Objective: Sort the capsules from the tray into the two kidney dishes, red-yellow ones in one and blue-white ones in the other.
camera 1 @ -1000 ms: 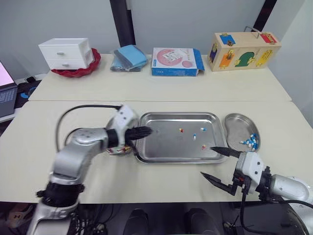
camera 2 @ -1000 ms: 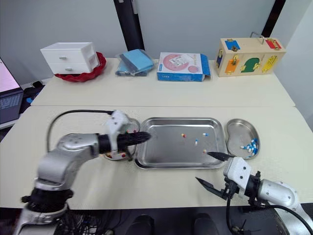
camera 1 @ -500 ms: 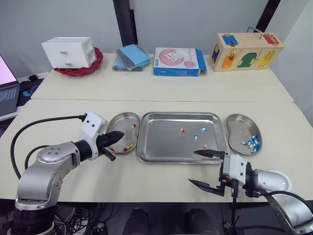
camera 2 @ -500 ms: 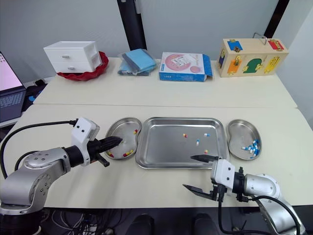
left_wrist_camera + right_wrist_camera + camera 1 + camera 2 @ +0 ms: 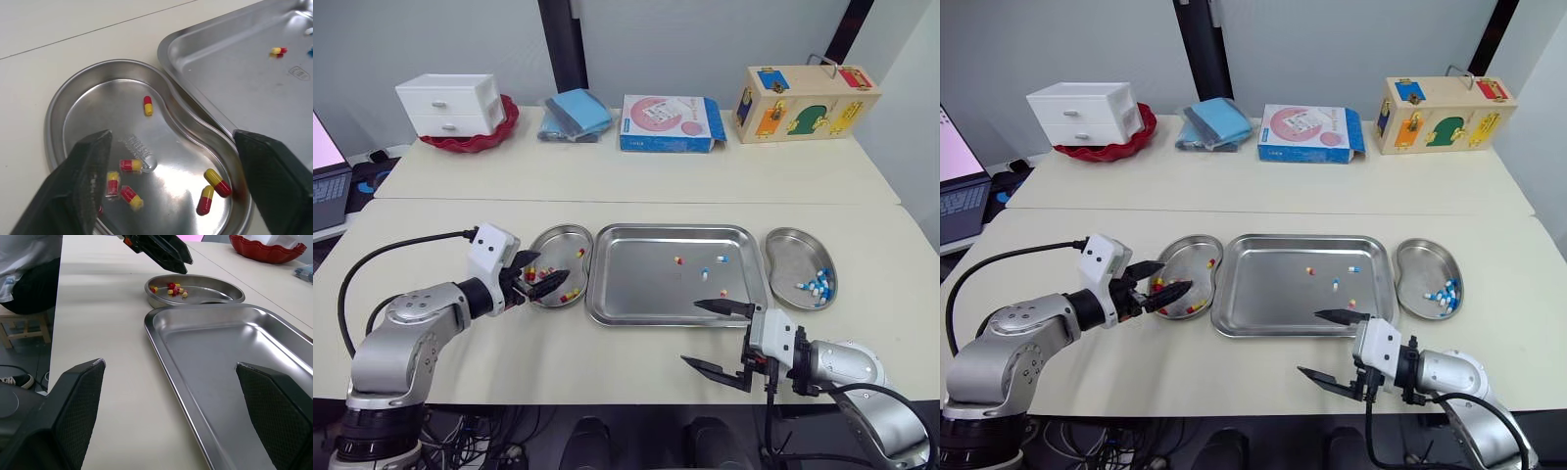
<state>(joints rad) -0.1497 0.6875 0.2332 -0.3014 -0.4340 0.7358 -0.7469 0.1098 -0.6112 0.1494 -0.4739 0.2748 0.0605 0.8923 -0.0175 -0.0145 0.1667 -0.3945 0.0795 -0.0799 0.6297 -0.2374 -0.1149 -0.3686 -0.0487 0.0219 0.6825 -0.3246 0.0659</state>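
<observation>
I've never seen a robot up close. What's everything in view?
Tray: one, steel, middle of near table.
Left kidney dish: one, steel, left of tray, several red-yellow capsules inside.
Right kidney dish: one, steel, right of tray, several blue-white capsules inside.
Loose capsules: four, two red-yellow, two blue-white, in tray, centre to right.
Drawer unit: one, white, far table, left.
Red bowl: one, against drawer unit.
Cloths: stack, blue, far table.
Carton: one, blue-pink, far table.
Wooden toy box: one, far right.
Left tool: black, open, at left kidney dish.
Right tool: black, open, before tray's near edge.

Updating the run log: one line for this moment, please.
left claw open at red-yellow dish | right claw open before tray | capsules left in tray
</observation>
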